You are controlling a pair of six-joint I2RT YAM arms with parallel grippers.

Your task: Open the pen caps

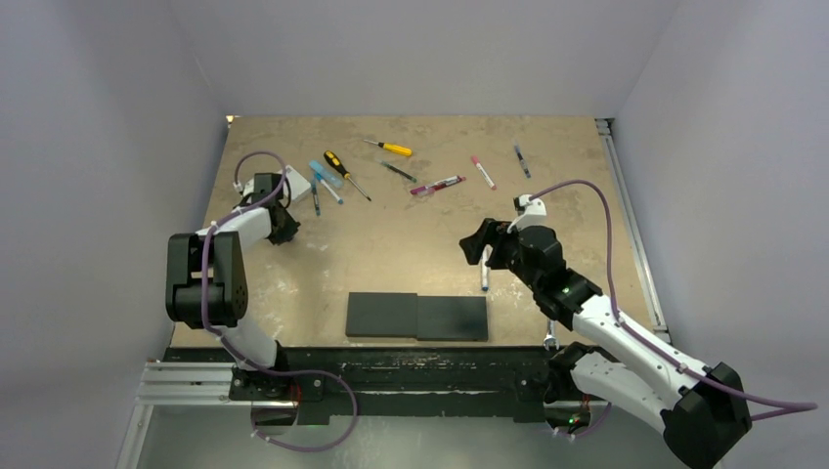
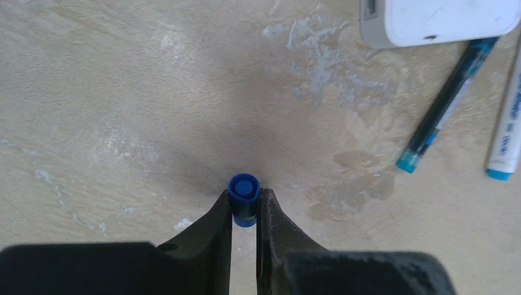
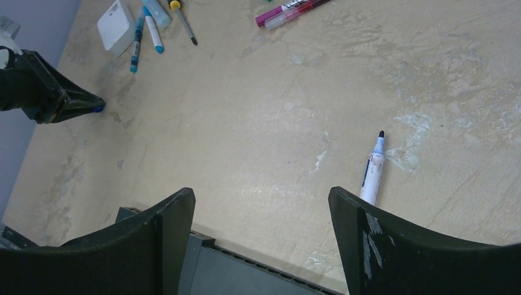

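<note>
My left gripper (image 2: 244,201) is shut on a blue pen cap (image 2: 244,195), held low over the table's left side (image 1: 282,227); no barrel shows in it. My right gripper (image 3: 261,196) is open and empty above mid-table (image 1: 476,244). A white-barrelled pen (image 3: 373,172) lies uncapped with its dark tip bare, partly hidden behind my right finger, and also shows in the top view (image 1: 485,269). Capped pens lie at the back: light blue ones (image 1: 323,181), a magenta one (image 1: 437,185), a pink-capped one (image 1: 483,172) and a dark one (image 1: 522,160).
A white box (image 1: 296,183) lies beside the light blue pens, also in the left wrist view (image 2: 439,21). A yellow-handled screwdriver (image 1: 389,148) and a black-and-yellow one (image 1: 344,172) lie at the back. Two dark slabs (image 1: 417,317) sit at the near edge.
</note>
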